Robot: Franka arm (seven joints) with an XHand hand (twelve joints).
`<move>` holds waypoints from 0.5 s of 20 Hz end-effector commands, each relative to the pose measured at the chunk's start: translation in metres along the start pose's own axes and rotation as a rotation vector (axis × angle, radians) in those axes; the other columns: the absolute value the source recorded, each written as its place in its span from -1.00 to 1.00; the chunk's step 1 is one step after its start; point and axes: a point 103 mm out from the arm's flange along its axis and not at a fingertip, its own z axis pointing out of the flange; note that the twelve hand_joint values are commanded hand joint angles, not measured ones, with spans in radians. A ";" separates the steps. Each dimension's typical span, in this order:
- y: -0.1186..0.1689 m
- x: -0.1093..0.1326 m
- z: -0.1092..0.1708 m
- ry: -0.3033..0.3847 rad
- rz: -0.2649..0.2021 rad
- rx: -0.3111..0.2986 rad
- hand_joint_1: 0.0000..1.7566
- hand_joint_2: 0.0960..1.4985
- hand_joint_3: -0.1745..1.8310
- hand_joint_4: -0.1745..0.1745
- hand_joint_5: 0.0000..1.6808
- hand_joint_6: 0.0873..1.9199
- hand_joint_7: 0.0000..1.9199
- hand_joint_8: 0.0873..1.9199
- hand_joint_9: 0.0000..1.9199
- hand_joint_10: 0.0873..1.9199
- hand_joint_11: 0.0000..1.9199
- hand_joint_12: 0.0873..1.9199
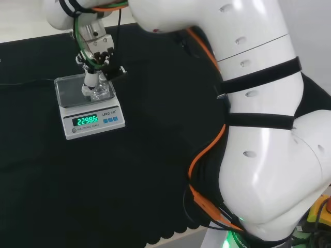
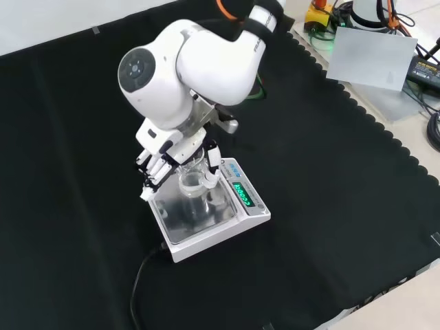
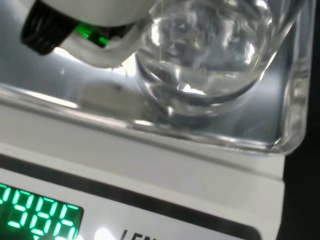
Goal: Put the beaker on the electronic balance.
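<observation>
Fingers (image 2: 157, 165) of the hand (image 2: 168, 155) are spread open, away from the beaker (image 2: 192, 182), with the thumb on the side toward the scale's readout in the front view, so I read it as an open hand that has let go of the glass. From the hand, the beaker stands straight below the palm, its long axis upright, mouth up. In the wrist view its clear base (image 3: 200, 95) looks to be sitting on the scale's steel pan (image 3: 65, 85), near the corner and inside the raised rim. The scale (image 1: 89, 106) shows a lit green reading on its display (image 1: 86, 120), which suggests to me the pan carries load. In my judgement the beaker is placed and what remains is drawing the hand away: the fingers are already spread away from the glass, and the hand should rise straight up along the beaker's axis so nothing tips it.
</observation>
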 end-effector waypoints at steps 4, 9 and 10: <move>-0.020 -0.007 -0.029 0.016 0.012 -0.066 0.09 -0.39 -0.40 -0.34 -0.86 -1.00 -0.76 -0.25 -0.62 -0.16 -1.00 0.49; -0.030 -0.011 -0.038 0.029 0.018 -0.078 0.09 -0.39 -0.40 -0.32 -0.87 -1.00 -0.75 -0.25 -0.63 -0.16 -1.00 0.49; -0.032 -0.012 -0.038 0.031 0.018 -0.078 0.09 -0.39 -0.40 -0.32 -0.87 -1.00 -0.75 -0.25 -0.63 -0.16 -1.00 0.49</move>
